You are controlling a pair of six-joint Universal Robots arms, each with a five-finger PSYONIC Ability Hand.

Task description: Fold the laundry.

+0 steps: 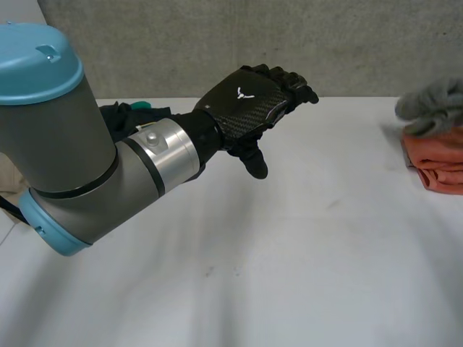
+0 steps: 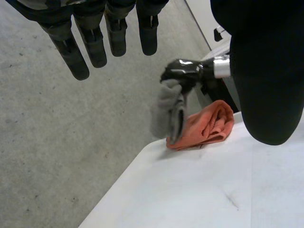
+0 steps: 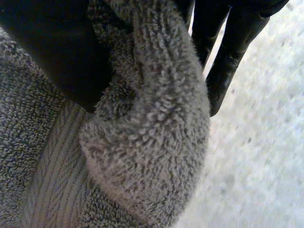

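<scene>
My left hand [image 1: 242,105] hangs in the air over the middle of the white surface [image 1: 289,260], back of the hand up. Its fingers [image 2: 76,52] are straight & slightly apart, thumb off to the side, nothing in it.

My right hand [image 2: 184,72] is at the right end of the surface, well apart from the left. It's clamped on the grey towel [image 3: 152,118]: thumb on one side of a thick fold, fingers on the other, terry bunched between them. The towel hangs from that grip in a loose doubled lump.

Just under it lies the orange towel [image 1: 441,163], folded into a thick bundle at the right edge of the surface. The grey one's lower end comes down in front of it; can't tell if they touch.

Far left, behind my left arm [image 1: 65,152], there's a dark heap [image 1: 123,116] w/ a bit of green in it. Grey concrete wall [image 1: 217,43] beyond the far edge.
</scene>
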